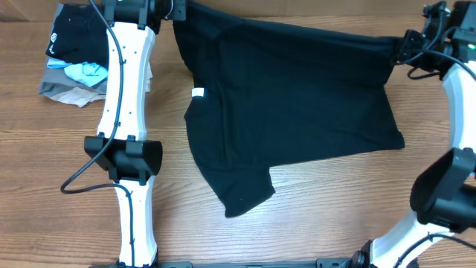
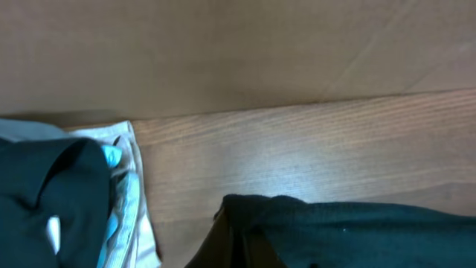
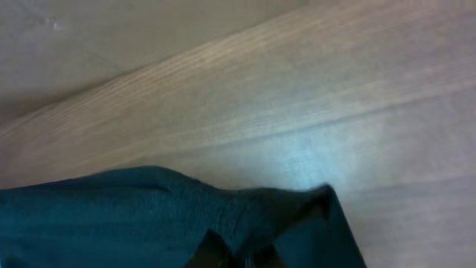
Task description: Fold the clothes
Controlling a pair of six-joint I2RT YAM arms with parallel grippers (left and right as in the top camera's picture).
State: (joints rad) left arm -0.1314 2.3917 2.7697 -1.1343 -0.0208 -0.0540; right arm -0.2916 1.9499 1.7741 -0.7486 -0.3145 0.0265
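The large black garment (image 1: 290,112) is spread over the middle of the wooden table, with a small white label (image 1: 198,93) at its left edge. My left gripper (image 1: 172,10) is shut on its far left corner at the table's back edge; the left wrist view shows the fabric (image 2: 349,234) bunched over my fingers (image 2: 238,253). My right gripper (image 1: 404,49) is shut on the far right corner; the right wrist view shows the cloth (image 3: 111,219) pinched at my fingertips (image 3: 238,257). The top edge is stretched between the two grippers.
A pile of folded clothes (image 1: 74,56) lies at the far left: a black piece with a white logo, light-blue and grey pieces; it also shows in the left wrist view (image 2: 67,201). The left arm (image 1: 123,149) reaches out above the table beside the garment.
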